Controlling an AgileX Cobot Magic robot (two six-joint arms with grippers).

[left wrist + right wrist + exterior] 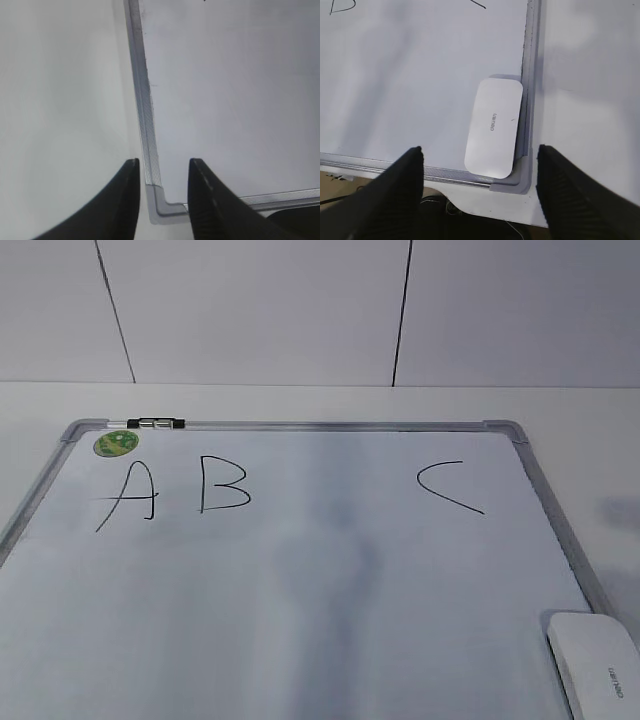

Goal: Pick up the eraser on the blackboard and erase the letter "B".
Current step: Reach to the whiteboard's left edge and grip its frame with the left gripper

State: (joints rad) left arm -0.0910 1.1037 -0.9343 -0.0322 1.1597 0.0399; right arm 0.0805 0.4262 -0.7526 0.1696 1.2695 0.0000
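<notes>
The blackboard (300,600) is a white board with a silver frame, lying flat on the table. The letter "B" (224,484) is drawn in black between an "A" (128,495) and a "C" (448,487). The white eraser (598,665) lies in the board's near right corner; it also shows in the right wrist view (494,128), against the frame. My right gripper (480,160) is open and empty, above and just short of the eraser. My left gripper (163,165) is open and empty over the board's near left corner (159,200). Neither gripper shows in the exterior view.
A black-and-silver marker (157,423) lies on the board's far frame, beside a round green sticker (116,443). The white table (590,450) surrounds the board; a panelled wall stands behind. The table's near edge (485,212) is close under my right gripper.
</notes>
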